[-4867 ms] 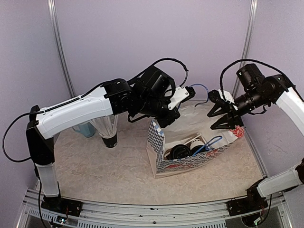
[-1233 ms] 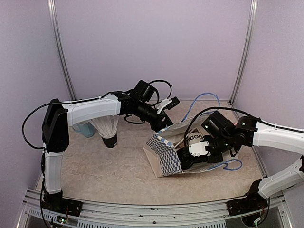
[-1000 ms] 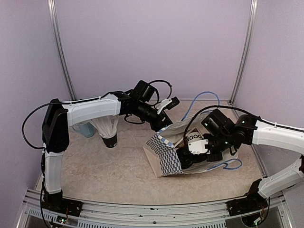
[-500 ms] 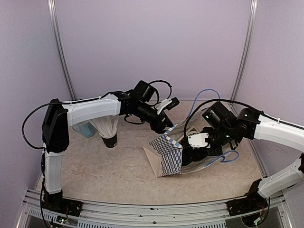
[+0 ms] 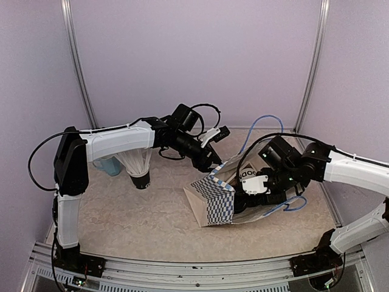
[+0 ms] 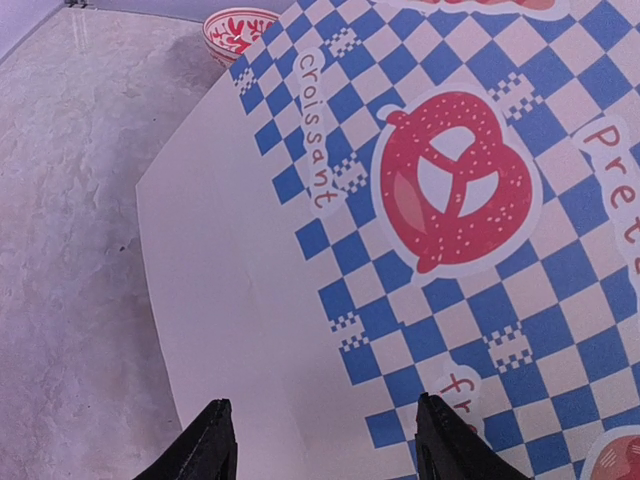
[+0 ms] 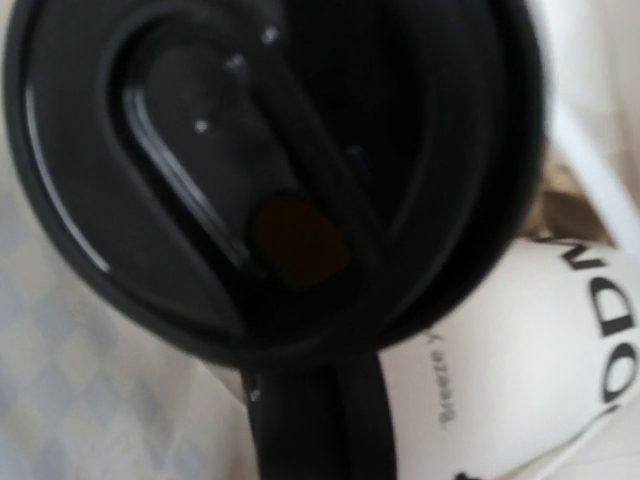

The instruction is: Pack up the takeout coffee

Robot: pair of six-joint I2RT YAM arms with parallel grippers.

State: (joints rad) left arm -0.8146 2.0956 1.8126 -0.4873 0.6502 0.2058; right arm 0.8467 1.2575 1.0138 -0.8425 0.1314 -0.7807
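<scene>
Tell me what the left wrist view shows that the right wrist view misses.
Only the left wrist: the outside of the paper bag with blue checks and a red pretzel print, a red-patterned bowl, the table, and the left gripper, fingers apart. Only the right wrist: a black lid close up, and a white cup with black lettering beside it. Both: the bag, though the right wrist seems to catch only its pale inside.

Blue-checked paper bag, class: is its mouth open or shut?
Open: in the top view the blue-checked paper bag gapes, showing a white lettered paper cup inside.
</scene>
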